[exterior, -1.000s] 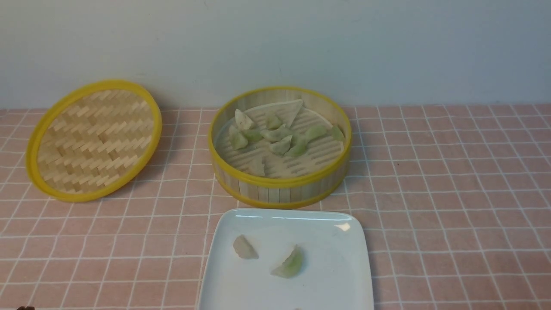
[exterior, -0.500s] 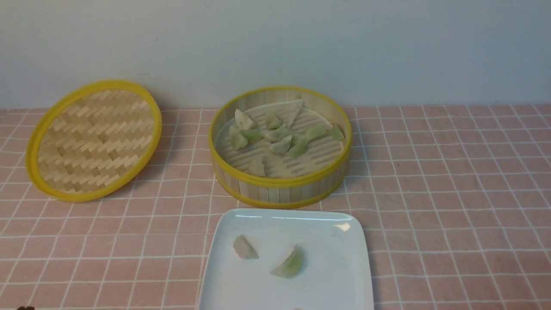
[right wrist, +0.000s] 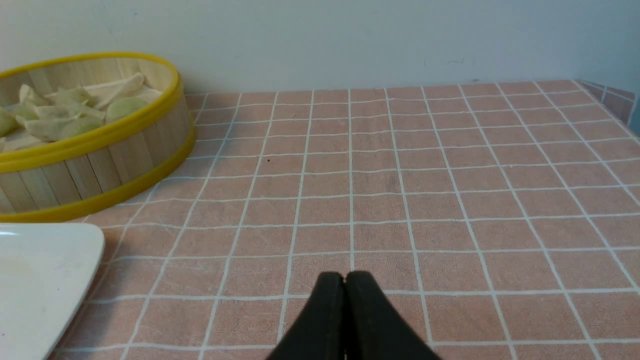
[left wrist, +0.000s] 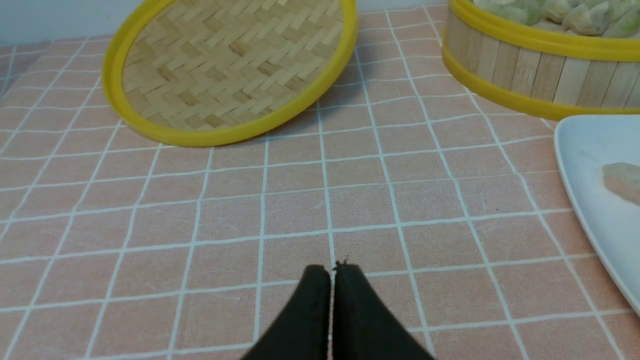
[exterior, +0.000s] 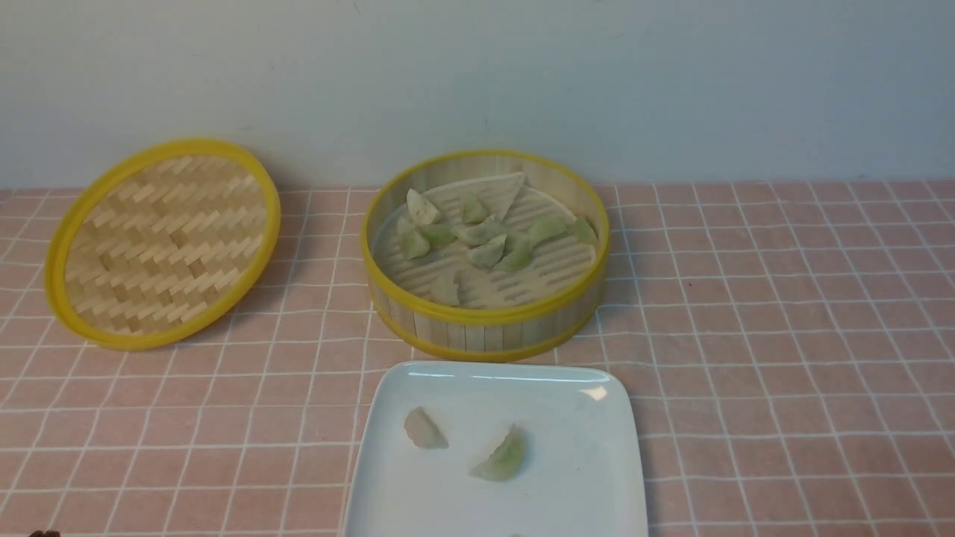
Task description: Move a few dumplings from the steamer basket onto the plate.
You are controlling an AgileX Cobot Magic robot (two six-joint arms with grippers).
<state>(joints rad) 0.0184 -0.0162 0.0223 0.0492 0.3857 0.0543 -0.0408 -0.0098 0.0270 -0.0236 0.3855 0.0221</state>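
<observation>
The steamer basket (exterior: 485, 324) stands at the middle back with several pale green and whitish dumplings (exterior: 489, 250) on its slatted floor. The white square plate (exterior: 582, 477) lies in front of it and holds a whitish dumpling (exterior: 424, 429) and a green dumpling (exterior: 501, 456). My left gripper (left wrist: 331, 270) is shut and empty, low over the cloth, left of the plate (left wrist: 590, 150). My right gripper (right wrist: 345, 275) is shut and empty, over the cloth to the right of the plate (right wrist: 50, 260) and the basket (right wrist: 100, 165). Neither gripper shows clearly in the front view.
The flat woven lid (exterior: 160, 242) with a yellow rim leans tilted at the back left; it also shows in the left wrist view (left wrist: 230, 70). A pink checked cloth (exterior: 783, 335) covers the table. A pale wall stands behind. The table's right edge (right wrist: 620, 100) shows in the right wrist view.
</observation>
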